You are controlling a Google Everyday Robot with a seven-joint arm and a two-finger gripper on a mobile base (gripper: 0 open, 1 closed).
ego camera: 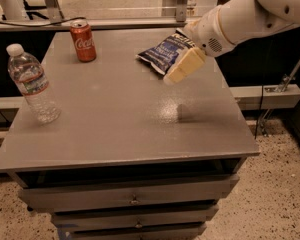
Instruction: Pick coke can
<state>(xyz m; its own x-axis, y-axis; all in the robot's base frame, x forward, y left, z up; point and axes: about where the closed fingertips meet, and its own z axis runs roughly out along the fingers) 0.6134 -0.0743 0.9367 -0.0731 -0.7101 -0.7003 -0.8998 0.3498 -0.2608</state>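
Three things sit on the grey table (120, 129), so going left to right. Far left, near the edge, is a clear plastic water bottle (32, 84), upright, with a white cap and a label around its upper half. Next, toward the back left corner, is the coke can (83, 41). It's red with the white script facing the camera and a silver top, standing upright and well apart from the bottle. Further right, on the back half of the table, lies the dark blue chip bag (160, 54), flattish and angled. The gripper (174, 75) is right at the bag's right end. It's cream coloured, pointing down and to the left, and up in the air with its shadow on the tabletop below. It's wide open. It's well apart from the can, with the bag between them. The white arm (240, 19) comes in from the upper right corner. Under the tabletop, drawers (130, 198) run down the front.
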